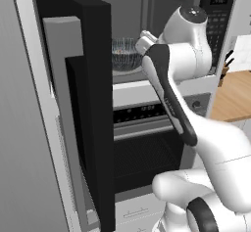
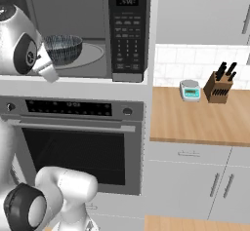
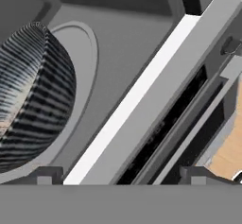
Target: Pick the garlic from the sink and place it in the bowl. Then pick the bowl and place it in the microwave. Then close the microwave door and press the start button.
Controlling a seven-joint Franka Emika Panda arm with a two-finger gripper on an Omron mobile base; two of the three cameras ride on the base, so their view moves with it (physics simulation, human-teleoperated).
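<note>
Step in hand: the bowl [image 2: 62, 49] sits on the round plate inside the microwave [image 2: 78, 30] — placing looks done, and closing the door is what remains before the start button.
Hand: the hand [image 3: 120, 178] is released, its two dark tips spread wide at the bottom of the hand view, with nothing between them; the bowl lies off to one side of it, apart.
Garlic: I cannot make it out inside the bowl; the rim hides most of the inside.
Door: the microwave door [image 1: 81, 104] stands swung far out on the left, its edge towards the camera.
Next move: my judgement — the arm has to back out of the cavity, get round to the outer face of the door and push it shut, then reach the keypad panel [image 2: 128, 30] on the right.
Risk: the forearm is close to the cavity mouth; a careless retreat could nudge the bowl.
Surface: below the microwave, an oven [image 2: 73, 142] with a dark window.
Room: to the right a wooden tabletop [image 2: 200, 118] carries a small scale [image 2: 190, 89] and a knife block [image 2: 218, 87], against white tiles.
</note>
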